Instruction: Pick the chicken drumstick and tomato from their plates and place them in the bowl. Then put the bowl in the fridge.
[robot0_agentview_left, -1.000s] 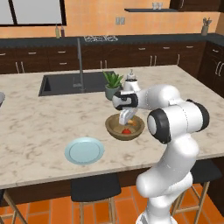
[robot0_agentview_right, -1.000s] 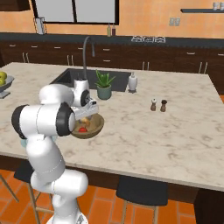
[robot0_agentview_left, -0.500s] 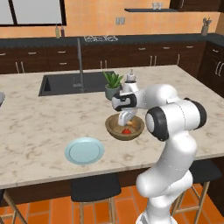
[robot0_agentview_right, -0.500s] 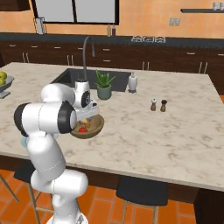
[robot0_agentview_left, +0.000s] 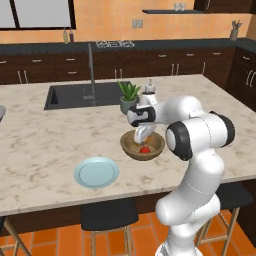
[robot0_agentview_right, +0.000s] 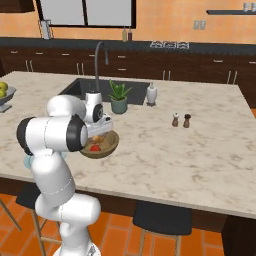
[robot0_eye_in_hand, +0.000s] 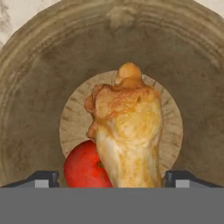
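Observation:
The brown wooden bowl (robot0_agentview_left: 131, 147) (robot0_agentview_right: 111, 145) (robot0_eye_in_hand: 35, 87) stands on the marble island. The red tomato (robot0_agentview_left: 145, 149) (robot0_agentview_right: 95, 148) (robot0_eye_in_hand: 83, 168) lies inside it. The golden-brown chicken drumstick (robot0_eye_in_hand: 127, 131) (robot0_agentview_left: 141, 135) rests partly on the tomato, thick end pointing away in the hand view. My gripper (robot0_eye_in_hand: 111, 177) (robot0_agentview_left: 142, 133) (robot0_agentview_right: 98, 134) hangs straight over the bowl, open. Its fingertips straddle the drumstick's narrow end, with the tomato in the gap on the left side. The pale blue plate (robot0_agentview_left: 96, 172) lies bare, left of the bowl. The fridge and the red-rimmed plate are out of view.
A potted plant (robot0_agentview_left: 129, 97) and a white bottle (robot0_agentview_left: 149, 89) stand just behind the bowl, beside the sink (robot0_agentview_left: 82, 95) and its tall faucet (robot0_agentview_left: 91, 70). Two shakers (robot0_agentview_right: 181, 120) sit to the right. A grey bowl of apples (robot0_agentview_right: 4, 92) is at the far left.

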